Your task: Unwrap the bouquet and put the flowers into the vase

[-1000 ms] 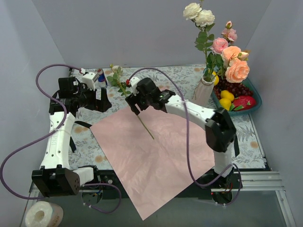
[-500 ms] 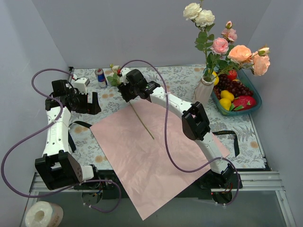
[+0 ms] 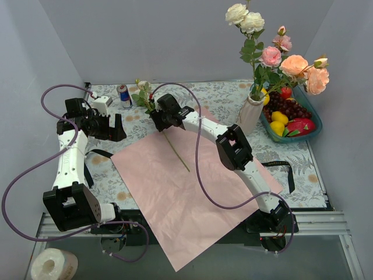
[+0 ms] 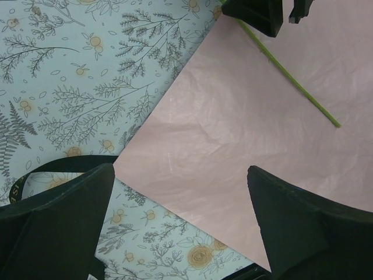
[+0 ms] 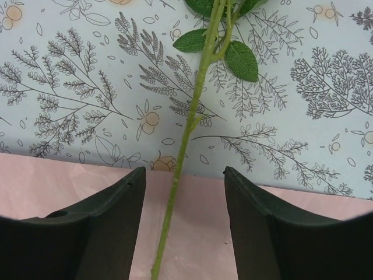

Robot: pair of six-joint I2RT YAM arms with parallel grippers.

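Lying loose, one rose runs diagonally: stem end on pink paper sheet, leaves and bloom on floral tablecloth beyond sheet's far edge, near drink can at far left. Right gripper straddles stem at sheet's far edge, fingers apart, gap either side, not clamped. Left gripper spread wide, hovers over sheet's left corner, holding nothing. Vase stands far right, upright, other roses already in it. Fruit bowl just right of vase.
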